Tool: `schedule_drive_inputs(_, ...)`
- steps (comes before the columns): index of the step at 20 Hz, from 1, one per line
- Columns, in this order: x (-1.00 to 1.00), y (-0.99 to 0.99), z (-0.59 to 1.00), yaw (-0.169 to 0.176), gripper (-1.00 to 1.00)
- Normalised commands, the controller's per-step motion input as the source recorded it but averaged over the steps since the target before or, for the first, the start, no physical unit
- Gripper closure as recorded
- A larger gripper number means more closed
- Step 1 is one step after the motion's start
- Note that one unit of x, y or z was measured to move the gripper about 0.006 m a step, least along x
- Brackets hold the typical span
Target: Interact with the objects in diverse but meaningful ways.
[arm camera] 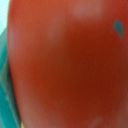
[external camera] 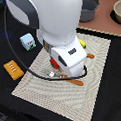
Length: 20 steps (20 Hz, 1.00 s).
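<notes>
Arm pose first, in the exterior view: the white Franka arm (external camera: 52, 19) bends down over the middle of the beige woven placemat (external camera: 90, 90), its bulk hiding the gripper, so whether the jaws are open or closed cannot be told. A sliver of round red tomato-like fruit (external camera: 53, 62) shows beneath it. The golden-orange scored bread loaf (external camera: 13, 68) lies on bare black desk (external camera: 7, 96) near the view's left edge, the white-and-light-blue cube carton (external camera: 28, 41) behind it. A wooden-handled utensil (external camera: 72, 80) lies beside the wrist.

In the wrist view, the red fruit (arm camera: 65, 65) fills nearly everything.
</notes>
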Motion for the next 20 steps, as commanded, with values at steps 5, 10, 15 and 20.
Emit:
schedule_drive_inputs(5, -0.58, 0.64, 0.89, -0.016, 1.0)
schedule_drive_inputs(10, -0.63, 0.74, 0.64, -0.013, 1.0)
schedule_drive_inputs(15, -0.72, 0.72, 0.11, 0.0, 1.0)
schedule_drive_inputs(20, -0.82, 0.73, 0.09, 0.0, 1.0)
